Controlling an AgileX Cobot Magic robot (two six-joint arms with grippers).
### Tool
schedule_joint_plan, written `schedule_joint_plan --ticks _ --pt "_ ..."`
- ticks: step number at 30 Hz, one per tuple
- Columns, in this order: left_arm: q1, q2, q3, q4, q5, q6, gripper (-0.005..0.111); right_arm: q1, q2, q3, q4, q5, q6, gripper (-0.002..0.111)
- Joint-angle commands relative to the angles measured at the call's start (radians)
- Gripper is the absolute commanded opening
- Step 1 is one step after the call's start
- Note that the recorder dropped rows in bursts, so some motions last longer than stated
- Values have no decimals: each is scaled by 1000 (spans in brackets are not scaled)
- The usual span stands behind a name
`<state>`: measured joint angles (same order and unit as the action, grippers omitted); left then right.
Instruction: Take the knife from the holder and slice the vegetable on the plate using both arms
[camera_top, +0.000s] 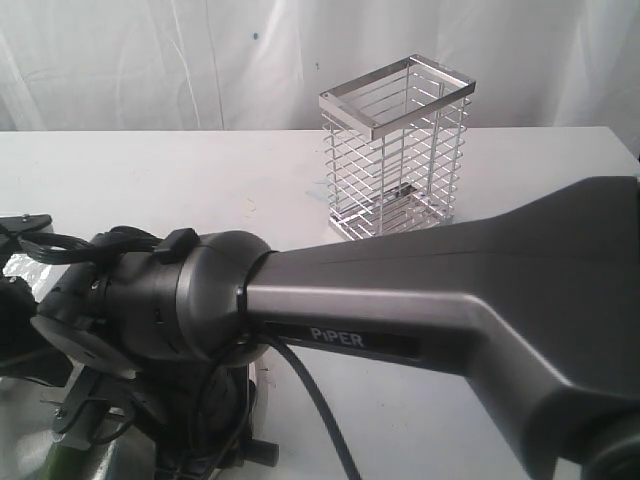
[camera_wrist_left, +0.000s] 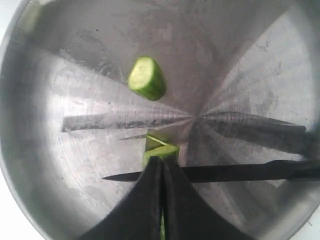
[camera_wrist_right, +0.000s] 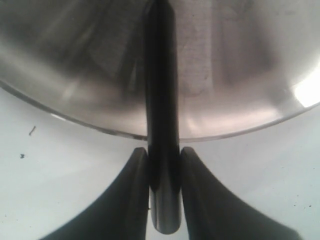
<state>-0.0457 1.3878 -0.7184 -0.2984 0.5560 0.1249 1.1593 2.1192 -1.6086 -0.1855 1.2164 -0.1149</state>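
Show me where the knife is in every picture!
Exterior view: not visible; the arm fills the foreground.
Left wrist view: the knife crosses the picture low down, over the plate.
Right wrist view: its handle runs up the middle, held by the right gripper.
Shared landmark: the plate, both wrist views.

You have: white table (camera_top: 120, 180) | white draped cloth backdrop (camera_top: 150, 60) behind it | few small dark specks (camera_wrist_right: 31, 131) on tabletop

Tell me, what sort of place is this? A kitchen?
Probably a robot test bench staged for a kitchen chore, not a real kitchen: a white table before a draped white backdrop, a robot arm marked PIPER, and a steel plate with a knife and a cut vegetable.
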Motion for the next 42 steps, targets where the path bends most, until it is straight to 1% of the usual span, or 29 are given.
schedule_joint_plan --ticks 1,4,8,19,22,24,26,29,39,42 --pt "0 -2 8 57 16 -152 0 -5 -2 -7 -16 5 -3 0" --pt "0 -4 28 134 17 -279 0 -5 -2 -7 -16 5 -3 0" --pt "0 -4 72 139 -9 -286 0 -5 -2 -7 -24 5 -3 0" --pt "0 -4 76 96 -80 -301 0 -5 -2 -7 -28 5 -3 0" --pt "0 -4 76 90 -106 -378 0 -5 -2 -7 -28 5 -3 0" --pt "0 -4 76 48 -133 -426 0 -5 -2 -7 -28 5 -3 0" --pt "0 -4 76 -30 -153 -415 0 -5 -2 -7 -28 5 -3 0" --pt "0 -4 78 -115 -139 -321 0 -5 -2 -7 -31 5 -3 0" --pt "2 -4 80 -97 -128 -303 0 -5 -2 -7 -33 5 -3 0" --pt "2 -2 109 -90 -153 -303 0 -5 -2 -7 -33 5 -3 0"
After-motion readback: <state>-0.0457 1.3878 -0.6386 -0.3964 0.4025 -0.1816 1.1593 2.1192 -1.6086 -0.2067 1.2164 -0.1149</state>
